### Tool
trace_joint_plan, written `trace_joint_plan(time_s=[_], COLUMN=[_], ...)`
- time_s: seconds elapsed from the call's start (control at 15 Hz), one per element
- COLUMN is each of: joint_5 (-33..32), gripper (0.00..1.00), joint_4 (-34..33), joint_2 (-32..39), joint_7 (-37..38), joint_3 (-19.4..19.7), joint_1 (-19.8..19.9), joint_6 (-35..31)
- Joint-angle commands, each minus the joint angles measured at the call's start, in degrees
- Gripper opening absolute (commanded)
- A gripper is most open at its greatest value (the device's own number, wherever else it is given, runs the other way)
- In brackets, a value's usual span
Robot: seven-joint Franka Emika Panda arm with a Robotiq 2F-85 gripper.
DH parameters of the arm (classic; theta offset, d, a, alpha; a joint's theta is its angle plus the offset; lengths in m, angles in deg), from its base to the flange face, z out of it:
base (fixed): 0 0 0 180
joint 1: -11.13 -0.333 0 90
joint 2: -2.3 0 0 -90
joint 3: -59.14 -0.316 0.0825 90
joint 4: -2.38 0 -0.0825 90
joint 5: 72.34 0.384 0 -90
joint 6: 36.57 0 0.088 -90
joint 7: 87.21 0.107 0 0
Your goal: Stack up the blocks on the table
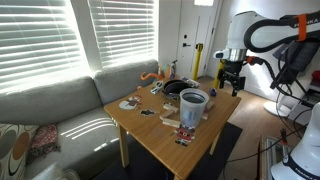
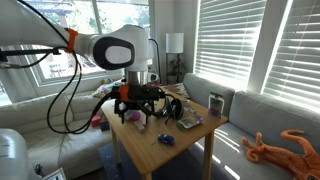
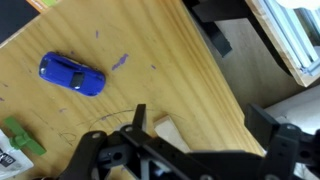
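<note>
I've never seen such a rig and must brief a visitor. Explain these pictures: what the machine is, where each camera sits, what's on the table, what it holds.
The machine is one robot arm with a two-fingered gripper at its end, steered remotely by a person. Two pictures come from cameras standing in the room, viewing the light-wood table beside a grey sofa from different places. The third comes from a camera on the wrist, looking down past the gripper. On the table lie a blue toy car, a pale cup, a dark round dish and bits too small to name. The jaws stand apart and seem to hold nothing.
</note>
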Motion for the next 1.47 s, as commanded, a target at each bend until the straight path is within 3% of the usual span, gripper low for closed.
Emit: trace_joint_plan(time_s=[0.0,0.47,0.53,0.6,1.13,1.27,1.4], joint_5=[-3.27,1.46,2.01,2.44,4.15,4.43,4.39], gripper=[1.00,0.98,0.91,0.73,0.16,0.04,0.07], joint_4=[4.39,10.38,10.84,11.22,11.58,11.09,9.04], joint_2=[-0.19,0.87,0.97,1.14,1.07,-0.19,-1.90], joint_7=[-5.65,-11.88,-12.68,-12.94,-15.55,-14.08,-11.21], joint_3=[-0.69,-0.66,-0.61,-0.70,-0.80,-1.84,-3.41], joint_1=[0.34,-2.23,-2.48,-2.57,-2.34,-2.31,-1.85], joint_6=[-8.29,-20.32,-21.20,-21.76,-22.60,-20.58,-13.82])
